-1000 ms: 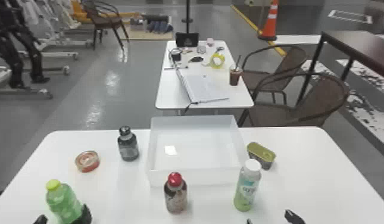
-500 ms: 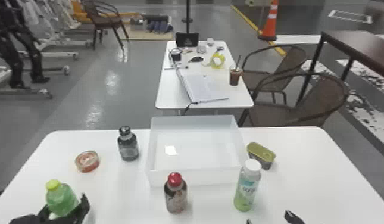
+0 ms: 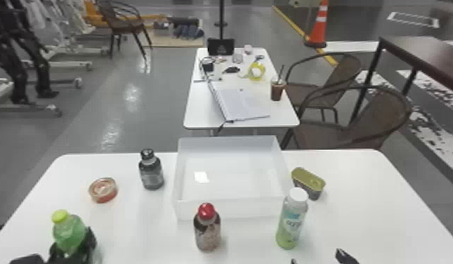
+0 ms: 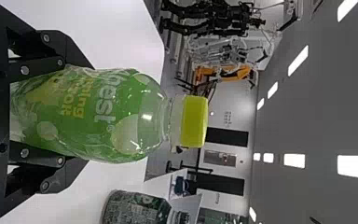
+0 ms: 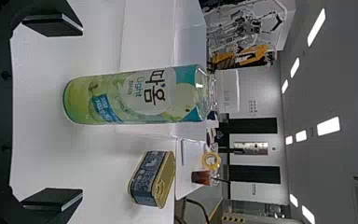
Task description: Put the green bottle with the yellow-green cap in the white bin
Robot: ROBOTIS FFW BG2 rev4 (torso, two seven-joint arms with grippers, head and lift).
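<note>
Clamping grn bottle [image 3: 69, 231], L end effector [image 3: 73, 241] w/ fingers closer tog. than before, R end effector [image 3: 317, 257] spread apart

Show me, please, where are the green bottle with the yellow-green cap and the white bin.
Green bottle [image 4: 91, 114]: left wrist view, on its printed side.
White bin [image 3: 248, 210]: head view, on its front wall, nearest the robot.

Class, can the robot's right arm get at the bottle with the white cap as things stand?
Probably yes: the right gripper is open and close to the white-capped bottle, with nothing standing between them; the can sits beyond it.
</note>
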